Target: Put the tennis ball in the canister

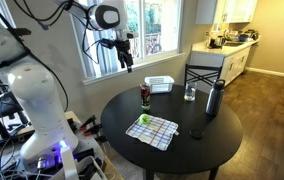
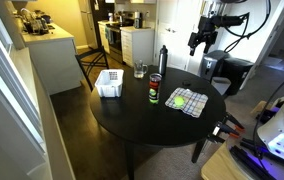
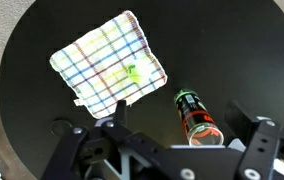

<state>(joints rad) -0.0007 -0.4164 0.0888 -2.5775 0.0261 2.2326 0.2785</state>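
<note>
— Gripper [image 1: 128, 62] state?
— It hung released, jaws spread, high above the round black table [image 1: 207, 135].
— Ball?
— The small fuzzy yellow-green tennis ball [image 1: 143, 119] lay on the near checked cloth [image 1: 158, 132]; the slim see-through red-banded canister [image 1: 145, 96] stood upright just beyond.

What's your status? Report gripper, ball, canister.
Gripper open, empty, high above the table. Tennis ball on the plaid cloth, not held. Canister upright beside the cloth. Metal bottle and glass farther back, apart from both.
</note>
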